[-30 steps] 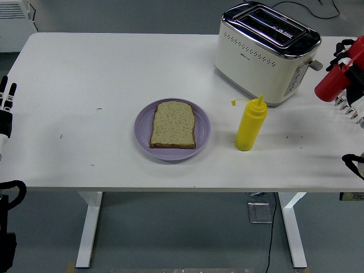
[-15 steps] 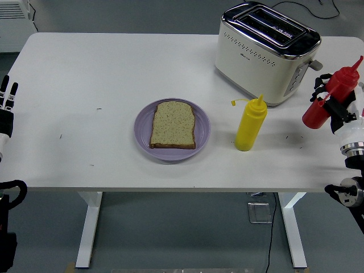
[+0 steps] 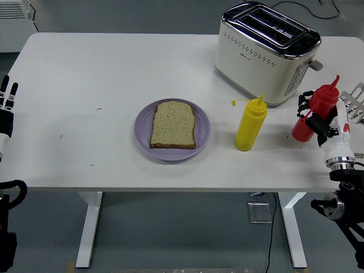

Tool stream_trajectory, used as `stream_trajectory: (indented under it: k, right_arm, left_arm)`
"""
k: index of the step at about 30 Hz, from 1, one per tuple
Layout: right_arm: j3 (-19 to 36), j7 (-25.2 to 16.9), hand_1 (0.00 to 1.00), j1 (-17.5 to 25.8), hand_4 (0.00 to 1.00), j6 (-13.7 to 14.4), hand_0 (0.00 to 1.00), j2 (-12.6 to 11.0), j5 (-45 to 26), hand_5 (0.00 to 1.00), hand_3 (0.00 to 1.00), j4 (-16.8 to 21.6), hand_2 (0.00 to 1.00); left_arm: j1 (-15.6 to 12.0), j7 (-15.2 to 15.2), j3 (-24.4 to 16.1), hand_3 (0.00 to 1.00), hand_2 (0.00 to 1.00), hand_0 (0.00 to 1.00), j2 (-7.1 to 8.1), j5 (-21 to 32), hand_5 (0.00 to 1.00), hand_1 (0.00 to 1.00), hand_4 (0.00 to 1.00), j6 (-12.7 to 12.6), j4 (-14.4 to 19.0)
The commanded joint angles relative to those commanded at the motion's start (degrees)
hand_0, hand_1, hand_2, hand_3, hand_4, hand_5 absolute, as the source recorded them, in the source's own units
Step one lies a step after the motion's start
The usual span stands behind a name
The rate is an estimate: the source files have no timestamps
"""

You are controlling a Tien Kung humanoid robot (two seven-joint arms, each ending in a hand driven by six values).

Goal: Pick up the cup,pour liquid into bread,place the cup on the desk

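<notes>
A slice of bread (image 3: 173, 124) lies on a purple plate (image 3: 143, 131) in the middle of the table. At the right edge my right hand (image 3: 318, 116) is shut on a red squeeze bottle (image 3: 314, 114), held tilted just above the table with its nozzle pointing up and right. A yellow squeeze bottle (image 3: 251, 123) stands upright between the plate and the red one, its cap hanging open. My left hand (image 3: 5, 105) rests at the left edge, fingers straight. No cup is in view.
A white and chrome toaster (image 3: 264, 51) stands at the back right, just behind the two bottles. The white table (image 3: 102, 74) runs on past the right hand, out of view on the right.
My right hand has carried the red bottle down and leftward from the far right edge, over the table near the toaster. The left hand has not moved.
</notes>
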State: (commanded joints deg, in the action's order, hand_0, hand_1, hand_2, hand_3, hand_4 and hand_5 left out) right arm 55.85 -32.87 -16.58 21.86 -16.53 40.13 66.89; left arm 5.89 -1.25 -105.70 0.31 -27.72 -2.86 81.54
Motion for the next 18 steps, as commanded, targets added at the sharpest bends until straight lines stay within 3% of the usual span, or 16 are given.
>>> stream_trajectory:
  k: [18]
  right_arm:
    - [-3.3, -2.8, 0.245, -2.4, 0.450, 0.8, 0.193, 2.0, -2.5, 0.134, 0.398, -5.6, 0.329]
  left_arm:
    - [-0.4, 0.0, 0.4, 0.712, 0.751, 0.796, -0.02, 0.0, 0.988, 0.751, 0.505, 0.0, 0.0]
